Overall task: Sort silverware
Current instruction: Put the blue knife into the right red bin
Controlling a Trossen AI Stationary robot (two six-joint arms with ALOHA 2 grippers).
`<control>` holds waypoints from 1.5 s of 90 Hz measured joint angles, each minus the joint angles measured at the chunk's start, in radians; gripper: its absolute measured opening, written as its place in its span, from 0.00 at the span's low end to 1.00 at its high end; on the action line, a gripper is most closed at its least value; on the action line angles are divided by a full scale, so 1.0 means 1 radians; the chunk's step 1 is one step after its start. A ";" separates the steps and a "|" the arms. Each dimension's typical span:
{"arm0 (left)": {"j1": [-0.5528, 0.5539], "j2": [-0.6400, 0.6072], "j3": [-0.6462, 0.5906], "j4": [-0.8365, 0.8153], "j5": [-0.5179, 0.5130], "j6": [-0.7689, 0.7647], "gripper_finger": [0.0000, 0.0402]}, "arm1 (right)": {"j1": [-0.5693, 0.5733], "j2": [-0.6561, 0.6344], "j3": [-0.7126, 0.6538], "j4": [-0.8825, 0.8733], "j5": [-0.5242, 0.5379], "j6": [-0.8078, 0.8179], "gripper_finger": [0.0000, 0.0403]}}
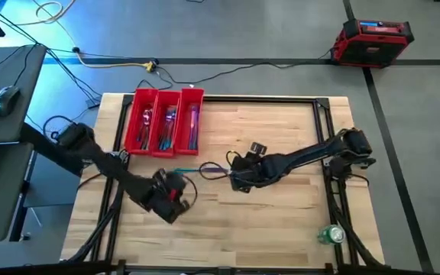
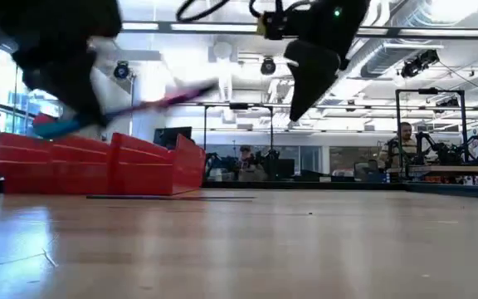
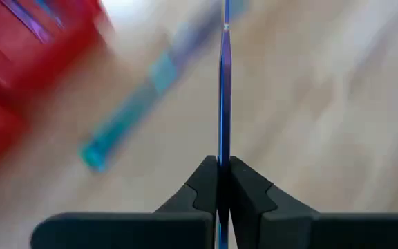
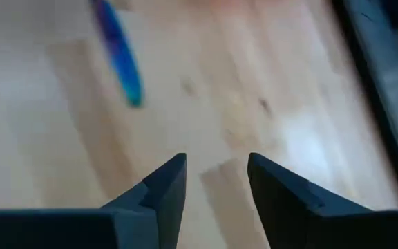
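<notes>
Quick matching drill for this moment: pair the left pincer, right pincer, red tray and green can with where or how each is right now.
Things:
1. left pincer
2. right pincer
3. red tray
4. green can

States:
A. at the table's far left, silverware in its compartments
B. open, holding nothing, above bare wood
C. near the table's front right edge
D. shut on a slim utensil

Pairs: 1-D, 2-B, 3-A, 4-C
</notes>
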 joint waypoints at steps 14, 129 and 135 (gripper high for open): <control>0.198 -0.140 0.001 0.002 -0.160 0.150 0.00 | -0.007 0.008 0.000 0.022 -0.006 -0.020 0.36; 0.959 -0.079 0.084 0.141 0.461 0.531 0.21 | -0.004 0.009 0.002 0.059 -0.063 -0.029 0.36; 0.916 -0.129 0.104 0.121 0.464 0.579 0.21 | -0.002 0.009 0.002 0.068 -0.051 -0.009 0.36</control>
